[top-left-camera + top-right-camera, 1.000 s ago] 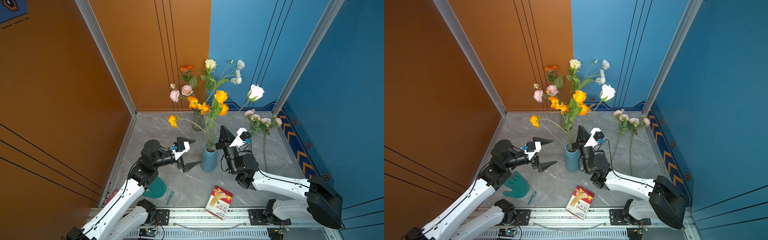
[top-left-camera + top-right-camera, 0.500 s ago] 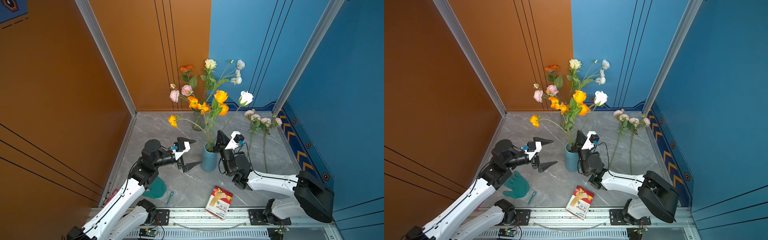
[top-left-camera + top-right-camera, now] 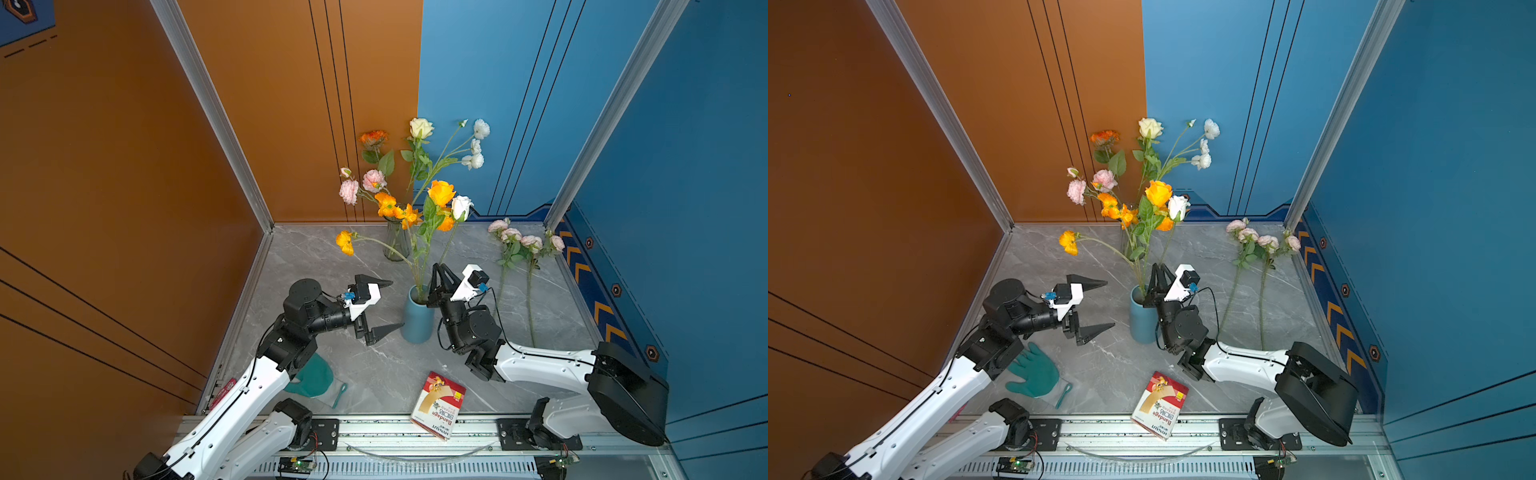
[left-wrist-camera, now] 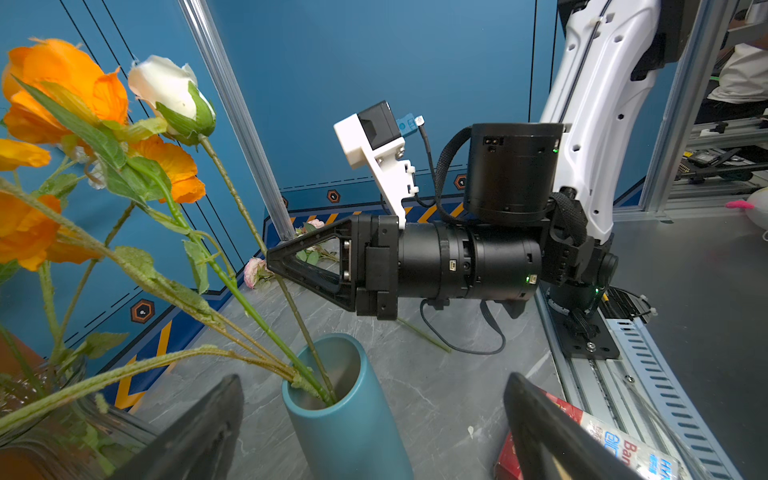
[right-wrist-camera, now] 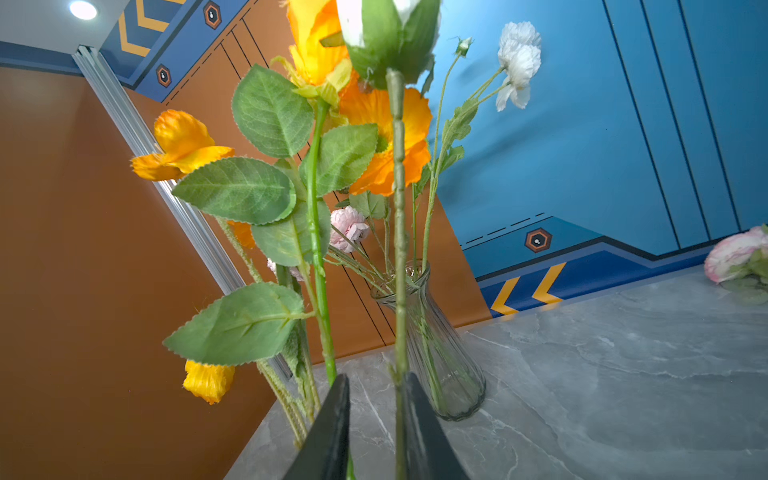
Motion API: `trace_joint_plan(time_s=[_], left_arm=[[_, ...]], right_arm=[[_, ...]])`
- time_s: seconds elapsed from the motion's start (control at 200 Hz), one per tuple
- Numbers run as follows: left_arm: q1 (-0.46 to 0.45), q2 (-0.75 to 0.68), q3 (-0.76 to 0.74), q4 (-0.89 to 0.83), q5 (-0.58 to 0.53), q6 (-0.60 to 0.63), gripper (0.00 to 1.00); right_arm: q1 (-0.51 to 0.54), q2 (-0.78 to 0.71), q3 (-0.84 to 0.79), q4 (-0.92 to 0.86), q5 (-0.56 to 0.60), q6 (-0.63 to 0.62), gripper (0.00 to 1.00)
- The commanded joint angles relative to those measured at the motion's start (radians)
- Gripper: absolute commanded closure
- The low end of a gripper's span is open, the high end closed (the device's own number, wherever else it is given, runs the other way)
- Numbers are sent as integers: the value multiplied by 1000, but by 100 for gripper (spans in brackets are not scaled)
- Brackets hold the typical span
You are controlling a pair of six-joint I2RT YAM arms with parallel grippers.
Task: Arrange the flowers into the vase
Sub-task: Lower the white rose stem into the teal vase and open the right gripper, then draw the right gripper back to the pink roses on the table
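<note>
done: white rose [image 3: 461, 207] stem stands in blue vase [image 3: 417, 324] with orange blooms [image 3: 441, 193] | to do: pink sprays [image 3: 521, 243] lie on tabletop [image 3: 561, 307], close side by side | right gripper [image 5: 376, 376]: jaws slightly apart around rose stem, not pinching | left gripper [image 3: 396, 304]: jaws spread wide, empty

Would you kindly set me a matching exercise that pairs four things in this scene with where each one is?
Things:
1. white rose
2. glass vase
3. green glove
4. bandage box

Places:
A. at the back of the table, behind the blue vase
B. at the table's front edge, near the middle
C. stem standing in the blue vase
D. lying flat at the table's front left

Pairs: 1-C, 2-A, 3-D, 4-B
</note>
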Motion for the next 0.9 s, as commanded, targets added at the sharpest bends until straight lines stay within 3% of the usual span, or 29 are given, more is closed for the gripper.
trace_joint_plan(time_s=[0.0,0.245,0.571,0.896], left_arm=[[4,3,13,10,23,-16,2],[2,10,14,11,29,-17,2],[-6,37,14,11,36,-18,2],[-87,61,8,10,5,-3,2]], right_arm=[[9,-56,-17,-76,-5,11,66],[14,-182,-49,-197,9,2,54],[-5,-365,-70,-513,63,-22,52],[-81,-653,-144,-794,82,-22,49]])
